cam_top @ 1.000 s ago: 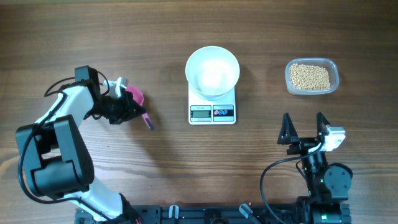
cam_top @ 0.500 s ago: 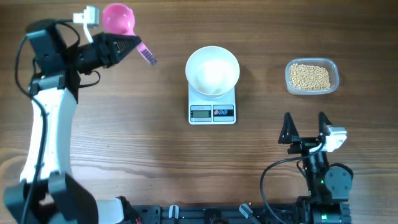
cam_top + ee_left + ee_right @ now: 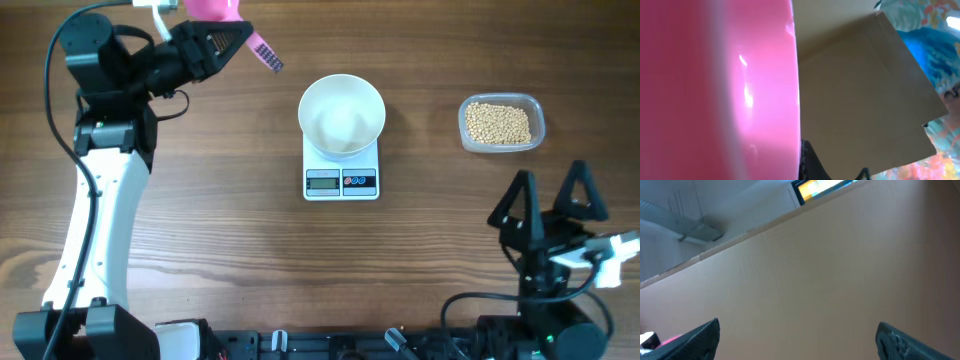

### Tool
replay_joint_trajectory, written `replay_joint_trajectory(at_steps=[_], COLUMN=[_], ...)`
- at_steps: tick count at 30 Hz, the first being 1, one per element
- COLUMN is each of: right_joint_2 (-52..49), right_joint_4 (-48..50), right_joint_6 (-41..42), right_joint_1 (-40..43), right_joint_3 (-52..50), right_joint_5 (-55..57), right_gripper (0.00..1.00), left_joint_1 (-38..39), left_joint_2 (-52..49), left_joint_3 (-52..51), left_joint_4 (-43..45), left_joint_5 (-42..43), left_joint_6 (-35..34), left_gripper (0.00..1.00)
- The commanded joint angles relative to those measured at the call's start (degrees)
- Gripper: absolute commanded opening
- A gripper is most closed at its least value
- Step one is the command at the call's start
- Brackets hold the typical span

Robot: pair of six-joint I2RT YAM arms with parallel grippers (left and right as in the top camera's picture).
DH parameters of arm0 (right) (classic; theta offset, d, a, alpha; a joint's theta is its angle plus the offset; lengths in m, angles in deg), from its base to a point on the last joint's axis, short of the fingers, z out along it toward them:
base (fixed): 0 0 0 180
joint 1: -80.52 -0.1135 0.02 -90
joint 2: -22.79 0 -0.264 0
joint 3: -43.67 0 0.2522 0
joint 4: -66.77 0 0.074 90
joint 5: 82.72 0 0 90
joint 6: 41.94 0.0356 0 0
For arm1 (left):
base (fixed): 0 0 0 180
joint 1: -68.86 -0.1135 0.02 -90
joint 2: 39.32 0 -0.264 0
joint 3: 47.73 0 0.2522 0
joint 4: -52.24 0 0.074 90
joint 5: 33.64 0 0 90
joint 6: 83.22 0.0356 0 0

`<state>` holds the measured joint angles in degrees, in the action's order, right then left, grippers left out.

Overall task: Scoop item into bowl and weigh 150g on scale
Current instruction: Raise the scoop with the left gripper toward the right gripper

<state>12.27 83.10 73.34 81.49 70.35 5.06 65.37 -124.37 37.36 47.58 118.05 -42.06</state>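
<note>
Two grippers, five objects and one wooden table [image 3: 200,250]; every position is given from the scale.

1. Scale [image 3: 342,172]: white and square, at mid-table, with its display and dark button panel on the near edge. The reading is too small to make out.
2. Bowl [image 3: 342,115]: round, white, deep. It stands upright on the scale's platform and covers most of it.
3. Beans [image 3: 498,122]: tan, pea-sized, in a loose heap. They lie well to the right of the scale, level with its far edge, all inside item 4.
4. Tub [image 3: 540,112]: clear plastic, a rounded rectangle. It rests on the table, well apart from the scale and bowl.
5. Scoop [image 3: 213,9]: pink, a round cup with a handle ending in a striped tag. It is left of the scale and beyond its far edge, the cup partly cut off by the frame's top. In the left wrist view its pink wall [image 3: 715,90] fills the left half, with a brown cardboard panel [image 3: 860,100] behind.
6. Left gripper [image 3: 232,40]: clamped tight on the scoop's handle. The tagged end juts past the fingertips toward the bowl.
7. Right gripper [image 3: 548,195]: jaws spread wide, holding nothing. It is right of the scale and nearer than it, apart from the tub. The right wrist view shows its dark fingertips [image 3: 697,337] in the lower corners.
</note>
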Motion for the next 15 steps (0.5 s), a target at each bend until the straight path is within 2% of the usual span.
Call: replay_joint_trajectory(at_steps=[1,3,4,6,7,8,10,12,13,15], right_joint_2=[-15.0,-25.4,-33.0,-42.3,-50.1,-53.9,-60.7,-66.9,-71.1,-76.1], right_joint_4=[-8.7,-19.4,-28.4,-38.1,-40.8,-39.6,-32.3,-25.3,-19.8,-9.9], right_joint_6=[-11.1,-11.7,-11.7,-11.7,-11.5,-9.7,2.7,24.0,32.0,39.8], right_joint_1=[0.2,0.2,0.2,0.2,0.2,0.2,0.2,-0.1,-0.6,-2.4], right_joint_3=[19.5,31.8,40.5,50.6,57.0,58.9,60.1,60.1,60.1,60.1], right_joint_5=[-11.5,-18.3,-22.7,-28.1,-37.2,-44.2,-57.7,-62.2,-62.7,-64.5], right_gripper=[1.00,1.00,1.00,1.00,1.00,1.00,1.00,1.00,0.89,0.77], left_joint_1=[2.1,4.0,4.9,5.9,6.4,6.4,6.4,6.4,6.5,7.0], left_joint_2=[0.4,0.4,0.4,0.4,0.4,0.4,0.4,0.4,0.4,0.4], left_joint_3=[0.7,0.7,0.7,0.7,0.7,0.7,0.7,0.7,0.7,0.7], left_joint_4=[0.4,0.4,0.4,0.6,0.6,0.7,2.1,4.8,7.2,10.1], left_joint_5=[-5.2,-7.5,-8.9,-10.4,-10.9,-11.1,-11.0,-11.0,-11.1,-11.8], left_joint_6=[-1.9,-2.6,-2.7,-3.5,-5.1,-6.2,-8.8,-11.7,-13.7,-16.6], left_gripper=[0.04,0.04,0.04,0.04,0.04,0.04,0.04,0.04,0.04,0.04])
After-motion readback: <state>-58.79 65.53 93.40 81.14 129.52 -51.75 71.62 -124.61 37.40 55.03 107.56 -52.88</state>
